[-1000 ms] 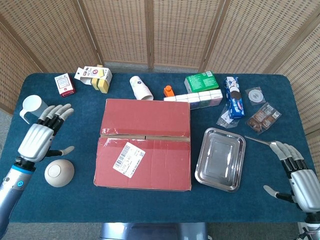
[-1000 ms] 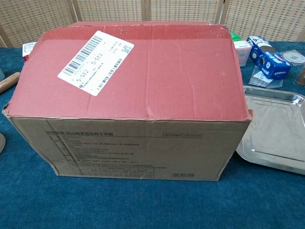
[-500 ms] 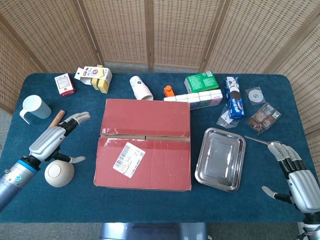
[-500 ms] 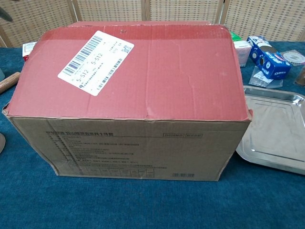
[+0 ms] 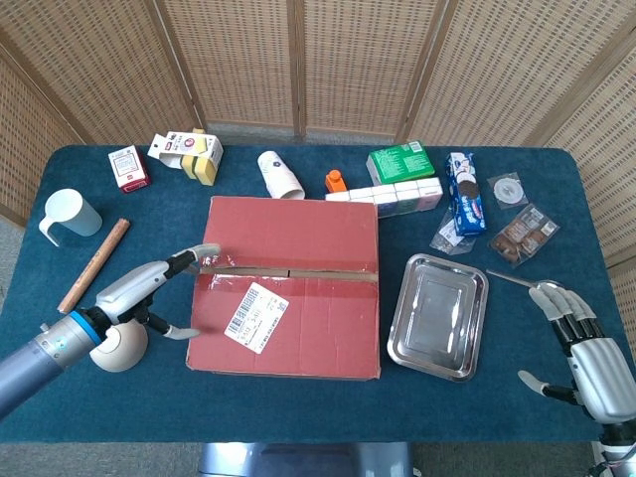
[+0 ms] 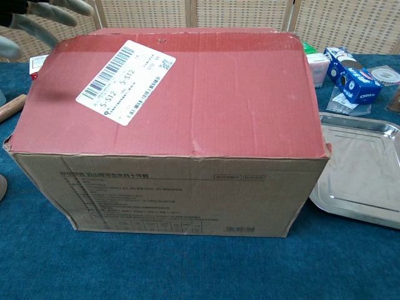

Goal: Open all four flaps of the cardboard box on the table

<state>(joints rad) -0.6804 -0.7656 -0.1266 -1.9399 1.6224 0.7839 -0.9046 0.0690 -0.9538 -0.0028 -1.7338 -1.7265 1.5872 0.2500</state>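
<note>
Chest view: box (image 6: 175, 125) label (image 6: 125, 81) reads "5-S12".

Closed cardboard box (image 5: 288, 286) mid-table, left hand (image 5: 149, 285) fingers spread at its left edge, right hand (image 5: 586, 358) spread, empty, well right.

Head view: high above the near edge, angled steeply down over the whole tabletop (image 5: 298, 407). Chest view: low and close, facing forward. Shared by both: cardboard box (image 5: 288, 288) (image 6: 181, 112), steel tray (image 5: 438, 315) (image 6: 362, 175), cookie pack (image 5: 464, 194) (image 6: 351, 75).
</note>
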